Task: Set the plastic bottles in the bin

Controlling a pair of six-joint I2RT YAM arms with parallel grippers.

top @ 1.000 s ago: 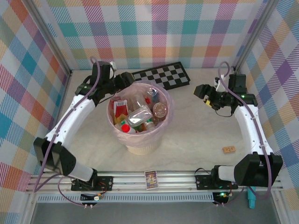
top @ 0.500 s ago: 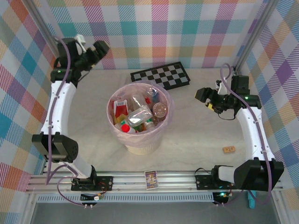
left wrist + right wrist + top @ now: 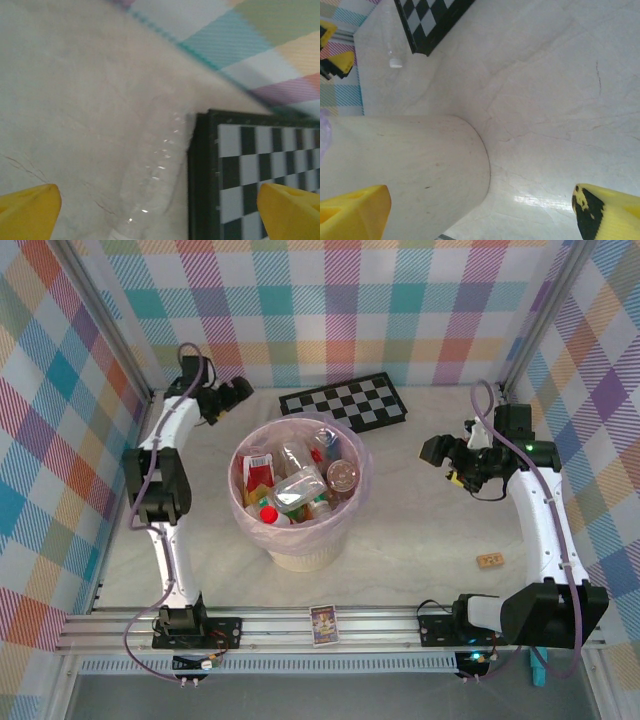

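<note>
Left gripper (image 3: 236, 392) hangs at the bench's (image 3: 420, 530) far-left corner, yellow fingers (image 3: 27, 212) spread wide with nothing between them. Just ahead of it a clear bottle (image 3: 152, 187) lies on its side along the checkerboard's (image 3: 350, 402) left edge, possibly touching it; the wrist view is too soft to be sure. Right gripper (image 3: 446, 462) hangs over the bench's right side, also spread wide and empty. Mid-bench, the bin (image 3: 300, 555) stands upright, packed with bottles (image 3: 300, 485).

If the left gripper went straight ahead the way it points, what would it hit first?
Likely the clear bottle lying beside the checkerboard, roughly centred between its fingers; depth is unclear.
</note>
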